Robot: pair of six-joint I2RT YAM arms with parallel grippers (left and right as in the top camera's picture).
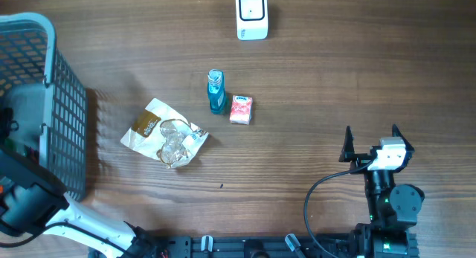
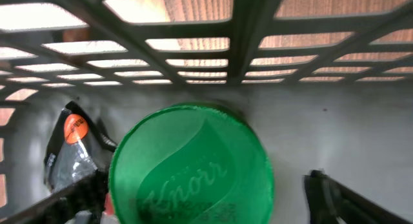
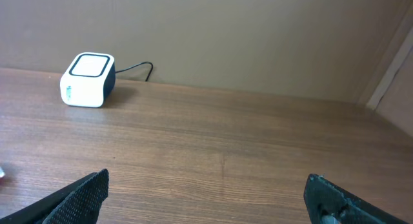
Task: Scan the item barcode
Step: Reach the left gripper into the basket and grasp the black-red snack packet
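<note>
**Clearances.** The basket (image 1: 44, 102) stands at the table's (image 1: 335, 65) left margin, partly cut off by the overhead frame. Bare wood extends from its right wall across most of the surface. The right gripper (image 1: 370, 139) hovers farthest from the basket, toward the near side, jaws spread wide and holding nothing, with nothing close around it.

**Containers.** Grey lattice walls, solid pale floor. Inside the basket lies the green-lidded tub (image 2: 193, 166), "Knorr" embossed on the lid. A dark packet (image 2: 71, 153) with a round orange label rests beside the tub, against the basket's wall. The left gripper (image 2: 206, 198) is down inside the basket with its jaws spread to either side of the lid. The right finger stands apart from the lid. Whether the left finger touches cannot be determined.

**Surface and room.** A crumpled wrapper (image 1: 167, 133) lies nearest the basket's right wall. A blue bottle (image 1: 216, 92) lies further out from the basket, and a small pink carton (image 1: 241, 109) lies just beside the bottle. The scanner (image 1: 252, 14), a white corded box, sits well apart from the basket toward the far side. In the right wrist view a plain beige wall (image 3: 258, 37) stands behind it.
</note>
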